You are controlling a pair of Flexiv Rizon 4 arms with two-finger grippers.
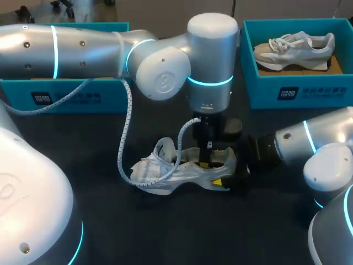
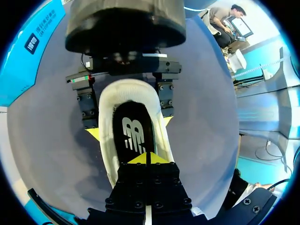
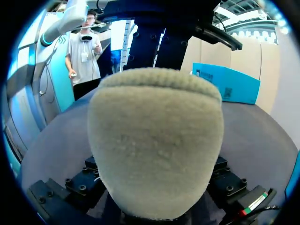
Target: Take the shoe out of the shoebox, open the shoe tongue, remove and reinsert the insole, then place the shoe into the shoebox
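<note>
The shoe (image 1: 182,168) lies unboxed on the tabletop (image 1: 165,232), heel clamped in the right tool (image 2: 130,127). The left tool (image 2: 146,158), tips together, sits in its opening on the insole (image 2: 133,133). Likely the insole step; boxing remains.

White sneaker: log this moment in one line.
white mesh sneaker: on black table | right gripper: clamps heel | left gripper: shut, at black insole
</note>
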